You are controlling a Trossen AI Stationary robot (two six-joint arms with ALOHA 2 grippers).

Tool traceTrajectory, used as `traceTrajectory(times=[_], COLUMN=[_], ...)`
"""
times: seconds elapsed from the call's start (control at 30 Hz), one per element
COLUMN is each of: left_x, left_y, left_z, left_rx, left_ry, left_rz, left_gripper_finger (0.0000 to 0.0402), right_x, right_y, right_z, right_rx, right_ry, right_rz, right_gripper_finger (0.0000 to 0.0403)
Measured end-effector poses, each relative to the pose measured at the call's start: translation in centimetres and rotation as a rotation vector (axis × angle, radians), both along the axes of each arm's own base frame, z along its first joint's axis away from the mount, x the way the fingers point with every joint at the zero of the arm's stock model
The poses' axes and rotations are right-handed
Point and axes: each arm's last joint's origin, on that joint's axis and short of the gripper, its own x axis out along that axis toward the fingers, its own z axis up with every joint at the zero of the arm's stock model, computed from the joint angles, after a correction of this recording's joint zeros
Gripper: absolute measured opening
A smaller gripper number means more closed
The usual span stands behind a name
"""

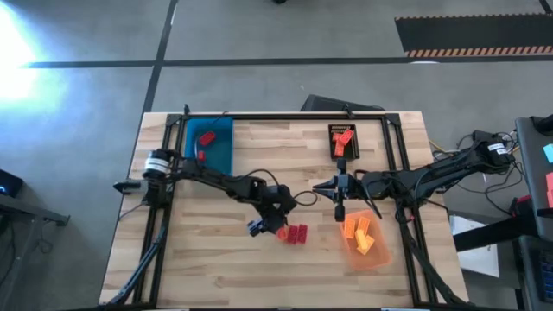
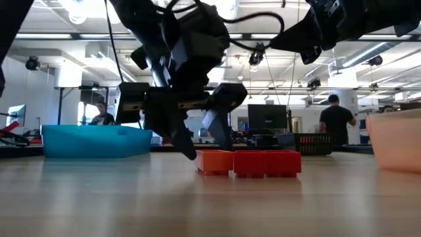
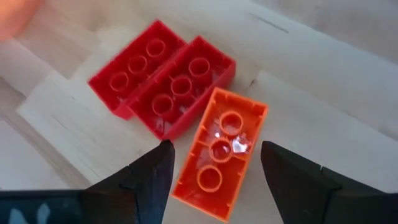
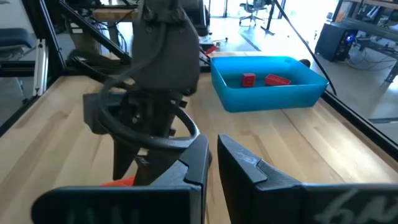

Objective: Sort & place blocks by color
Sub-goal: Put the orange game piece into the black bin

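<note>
Three blocks lie side by side on the table near its middle, hollow undersides up: two red blocks point(image 3: 158, 78) and an orange block point(image 3: 221, 152), whose far end touches the nearer red one. My left gripper point(image 3: 214, 149) is open and slants down over the orange block, one finger on each long side, apart from it. The low view shows its fingertips point(image 2: 204, 146) just above the orange block point(image 2: 214, 161). My right gripper point(image 1: 339, 210) hangs shut above the table to the right, holding nothing.
A blue tray point(image 1: 216, 151) with red blocks stands at the far left. A black tray point(image 1: 333, 131) holding orange-red blocks is at the far right. A translucent orange tray point(image 1: 378, 257) with orange-yellow blocks sits near the right, below my right gripper. Bare wood lies along the near edge.
</note>
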Motion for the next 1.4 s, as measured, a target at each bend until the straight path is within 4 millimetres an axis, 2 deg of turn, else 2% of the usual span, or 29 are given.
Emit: traceTrajectory(times=[0.2,0.7,0.87,1.03,1.2,1.4], left_x=[0.2,-0.1,-0.3,-1.2,-2.5,-5.8], left_y=[0.6,0.8,0.9,1.2,1.7,1.9], left_z=[-0.4,-0.8,-0.4,1.9,5.4,8.4], left_rx=[-0.031,-0.056,-0.039,0.042,0.066,-0.019], left_ry=[0.009,0.041,0.052,0.012,-0.099,-0.334], left_rz=[-0.003,-0.005,0.035,0.135,0.334,0.560], left_gripper_finger=[0.0214,0.0120,0.0117,0.0117,0.0117,0.0117], right_x=[0.0,0.0,0.0,0.1,0.9,2.9], right_y=[0.0,0.0,0.0,0.0,0.2,0.8], right_z=[0.0,0.0,0.0,0.0,-0.7,-1.8], right_rx=[0.000,0.000,0.000,-0.020,-0.076,-0.159], right_ry=[-0.001,-0.002,-0.002,-0.003,-0.010,-0.100], right_rz=[-0.001,0.000,0.000,0.004,0.018,0.040], right_gripper_finger=[0.0027,0.0027,0.0027,0.0027,0.0027,0.0027])
